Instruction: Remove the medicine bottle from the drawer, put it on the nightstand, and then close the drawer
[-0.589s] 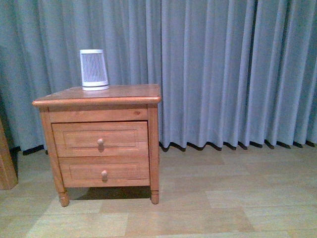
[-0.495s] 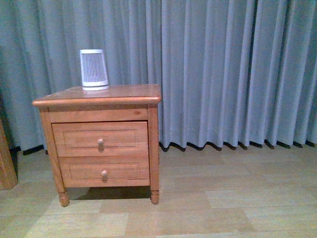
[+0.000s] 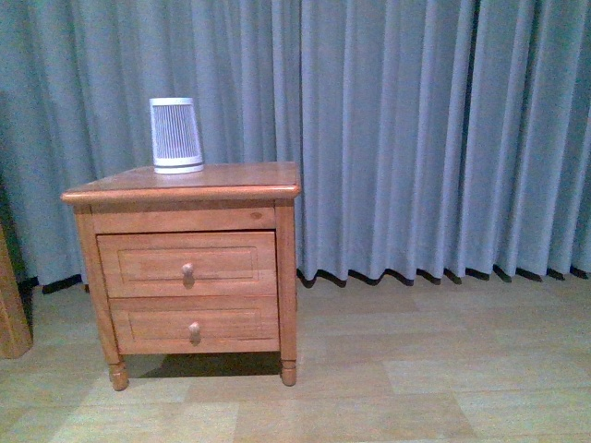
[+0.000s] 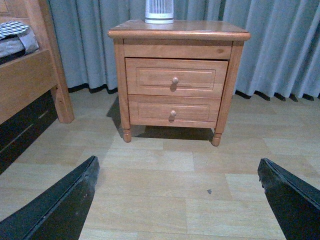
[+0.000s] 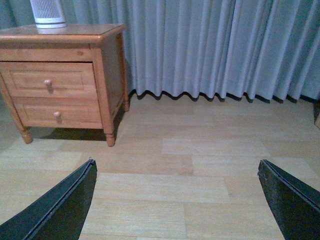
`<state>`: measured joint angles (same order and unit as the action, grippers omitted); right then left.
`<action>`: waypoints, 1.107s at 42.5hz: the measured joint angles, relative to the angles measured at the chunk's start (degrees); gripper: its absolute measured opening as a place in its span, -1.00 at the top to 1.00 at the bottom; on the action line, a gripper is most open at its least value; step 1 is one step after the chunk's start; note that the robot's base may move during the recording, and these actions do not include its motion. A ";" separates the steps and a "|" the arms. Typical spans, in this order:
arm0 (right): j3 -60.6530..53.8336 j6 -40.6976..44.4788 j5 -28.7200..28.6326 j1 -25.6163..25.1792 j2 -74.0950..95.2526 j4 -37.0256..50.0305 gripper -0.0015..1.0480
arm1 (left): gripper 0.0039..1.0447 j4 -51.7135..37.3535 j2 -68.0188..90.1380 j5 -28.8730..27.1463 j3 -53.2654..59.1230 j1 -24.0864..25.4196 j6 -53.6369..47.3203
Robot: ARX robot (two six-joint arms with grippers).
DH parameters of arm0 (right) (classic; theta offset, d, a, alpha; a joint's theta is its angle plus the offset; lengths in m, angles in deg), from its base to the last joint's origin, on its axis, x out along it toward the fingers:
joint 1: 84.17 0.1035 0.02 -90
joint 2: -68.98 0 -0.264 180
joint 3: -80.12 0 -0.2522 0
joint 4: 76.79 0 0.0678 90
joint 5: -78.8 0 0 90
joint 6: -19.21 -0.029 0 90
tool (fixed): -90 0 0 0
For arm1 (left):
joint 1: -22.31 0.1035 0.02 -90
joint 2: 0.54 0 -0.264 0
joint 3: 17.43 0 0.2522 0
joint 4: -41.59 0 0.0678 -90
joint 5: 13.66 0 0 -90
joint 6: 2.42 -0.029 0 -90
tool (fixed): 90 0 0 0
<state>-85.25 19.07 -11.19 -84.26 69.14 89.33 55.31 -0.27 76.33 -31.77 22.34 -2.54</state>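
The nightstand (image 3: 240, 175) stands at the left of the front view, against the curtain. Its upper drawer (image 3: 148, 263) is shut, with the round knob (image 3: 187, 270) in the middle of its front. The medicine bottle is hidden. Neither gripper shows in the front view. My left gripper (image 4: 177, 165) is open over bare floor, well short of the nightstand (image 4: 200, 27) and facing the drawer (image 4: 150, 77). My right gripper (image 5: 176, 165) is also open and holds nothing. It hangs over the floor, off to the side of the nightstand (image 5: 85, 31) and drawer (image 5: 25, 79).
A large white ribbed cylinder (image 3: 175, 135) stands at the back left of the nightstand's top. The lower drawer (image 3: 148, 325) is shut too. A grey-blue curtain (image 3: 416, 138) hangs behind. A wooden bed frame (image 4: 30, 80) stands beside the nightstand. The floor (image 3: 388, 369) is pale wood.
The nightstand and cylinder sit slightly lower in the front view than before, a small shift of the camera. Nothing on the nightstand has moved.
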 joint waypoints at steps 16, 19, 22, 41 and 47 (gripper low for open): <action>0.00 -0.02 -0.02 0.00 0.00 0.00 -0.87 | -0.88 0.00 0.00 0.00 0.00 0.00 0.00; 0.00 -0.02 -0.02 0.00 0.00 0.00 -0.87 | -0.88 0.00 0.00 0.00 0.00 0.00 0.00; 0.00 -0.02 0.00 0.00 0.00 0.00 -0.87 | -0.88 0.00 0.00 0.00 0.00 0.00 0.00; 0.00 -0.02 -0.02 0.00 0.00 0.00 -0.87 | -0.88 0.00 0.00 0.00 0.00 0.00 0.00; 0.00 0.00 0.00 0.00 0.00 0.00 -0.87 | -0.88 0.00 0.00 0.00 0.00 0.00 0.00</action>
<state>-85.25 19.07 -11.19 -84.26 69.14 89.33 55.31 -0.27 76.33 -31.77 22.34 -2.54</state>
